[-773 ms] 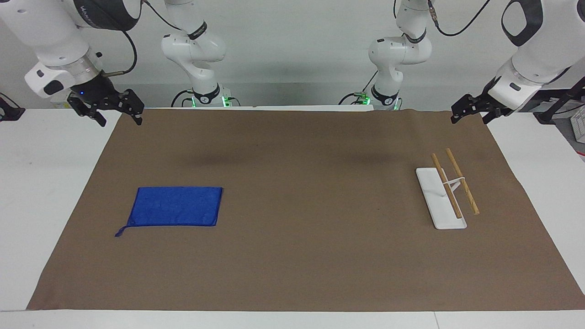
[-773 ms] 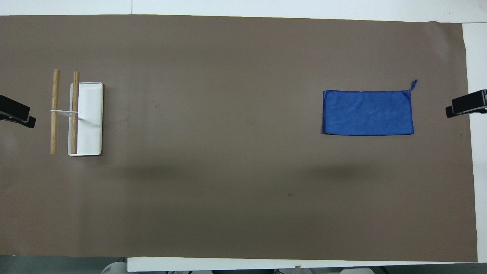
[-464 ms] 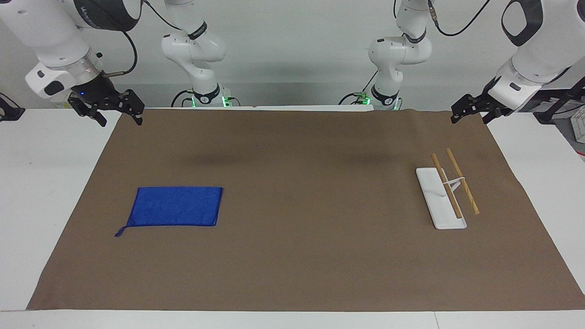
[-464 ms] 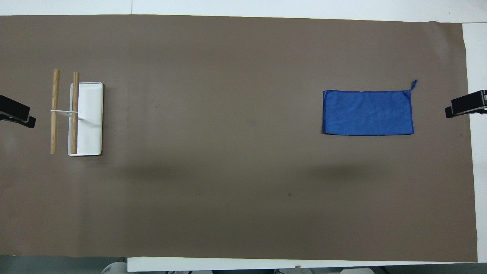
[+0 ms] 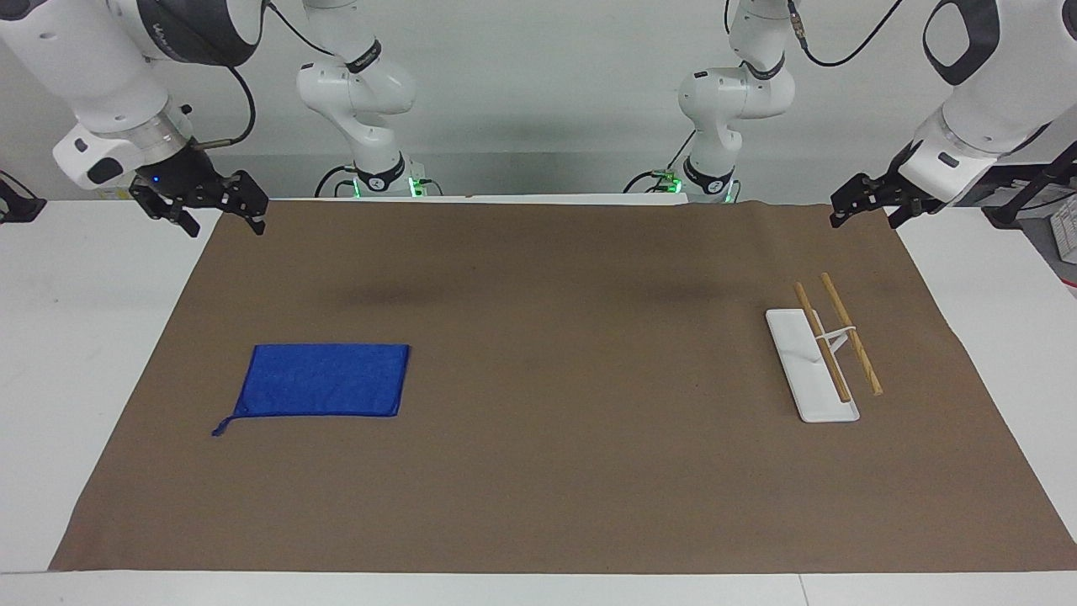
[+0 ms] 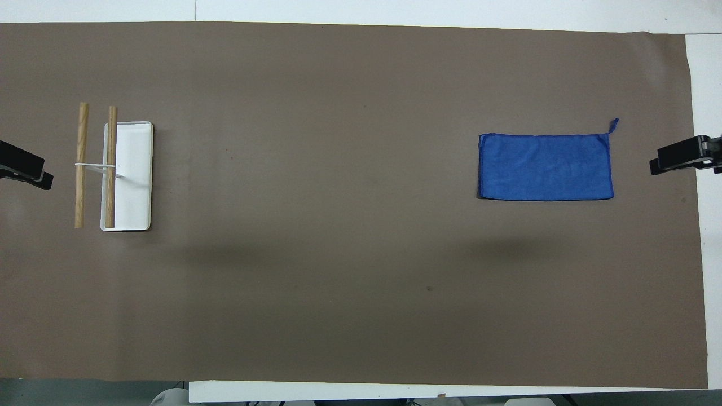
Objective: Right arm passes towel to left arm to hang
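While the towel (image 5: 322, 380) lies flat, royal-blue, corner loop string, right tool (image 5: 220, 212) spread wide, empty

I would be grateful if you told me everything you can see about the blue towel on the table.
The towel is a small royal-blue rectangle of soft, terry-looking cloth, lying flat and spread out on the brown mat toward the right arm's end of the table. Its long edges run along the table's length. A thin blue loop string trails from the corner farthest from the robots, at the outer end. Only the mat touches it; neither hand is on it or over it.
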Available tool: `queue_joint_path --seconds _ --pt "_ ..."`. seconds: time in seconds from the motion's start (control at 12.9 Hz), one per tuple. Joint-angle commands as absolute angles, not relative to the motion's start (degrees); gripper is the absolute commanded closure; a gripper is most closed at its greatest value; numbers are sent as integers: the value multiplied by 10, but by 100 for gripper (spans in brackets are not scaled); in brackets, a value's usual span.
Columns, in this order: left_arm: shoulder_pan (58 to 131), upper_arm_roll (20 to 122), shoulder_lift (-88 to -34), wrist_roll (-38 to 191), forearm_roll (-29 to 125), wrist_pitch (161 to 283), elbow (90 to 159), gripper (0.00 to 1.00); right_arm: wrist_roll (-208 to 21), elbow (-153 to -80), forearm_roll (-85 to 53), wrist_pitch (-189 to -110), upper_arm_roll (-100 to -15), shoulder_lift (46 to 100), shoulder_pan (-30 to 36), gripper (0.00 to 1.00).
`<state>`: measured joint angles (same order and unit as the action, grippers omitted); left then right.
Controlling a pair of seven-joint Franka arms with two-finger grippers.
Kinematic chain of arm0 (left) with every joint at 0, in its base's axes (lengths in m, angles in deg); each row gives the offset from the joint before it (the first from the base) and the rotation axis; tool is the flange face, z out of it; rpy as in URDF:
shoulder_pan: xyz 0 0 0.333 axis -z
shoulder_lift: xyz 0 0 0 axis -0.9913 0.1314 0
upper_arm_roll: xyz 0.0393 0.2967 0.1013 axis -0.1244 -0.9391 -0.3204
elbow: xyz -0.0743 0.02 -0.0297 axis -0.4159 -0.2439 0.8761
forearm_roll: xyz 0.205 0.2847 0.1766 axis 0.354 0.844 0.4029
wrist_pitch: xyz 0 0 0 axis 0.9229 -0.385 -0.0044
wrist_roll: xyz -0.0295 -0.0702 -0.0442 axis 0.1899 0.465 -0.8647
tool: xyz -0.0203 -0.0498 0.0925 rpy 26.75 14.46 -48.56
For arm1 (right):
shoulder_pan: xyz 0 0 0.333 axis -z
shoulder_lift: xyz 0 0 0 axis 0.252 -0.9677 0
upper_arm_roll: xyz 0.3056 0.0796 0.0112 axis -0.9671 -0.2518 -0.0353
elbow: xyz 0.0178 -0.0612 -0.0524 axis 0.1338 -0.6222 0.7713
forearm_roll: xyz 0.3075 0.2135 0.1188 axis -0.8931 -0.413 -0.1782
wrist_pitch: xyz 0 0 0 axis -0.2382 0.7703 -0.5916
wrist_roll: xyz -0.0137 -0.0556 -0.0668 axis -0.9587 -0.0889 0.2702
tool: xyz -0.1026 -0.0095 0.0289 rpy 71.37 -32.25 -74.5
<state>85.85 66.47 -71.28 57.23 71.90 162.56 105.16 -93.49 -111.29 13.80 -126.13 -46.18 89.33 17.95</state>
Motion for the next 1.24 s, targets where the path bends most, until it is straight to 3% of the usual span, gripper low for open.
queue_joint_path --seconds 0.0,0.46,1.16 --pt "857 664 -720 573 717 1618 1054 0 -944 -1182 147 -1350 -468 893 186 0" --pt "857 664 -720 573 717 1618 1054 0 -974 -1337 142 -1622 -474 846 184 0" --pt "857 664 -720 573 717 1618 1054 0 -1009 -1353 139 -1726 -474 740 194 0"
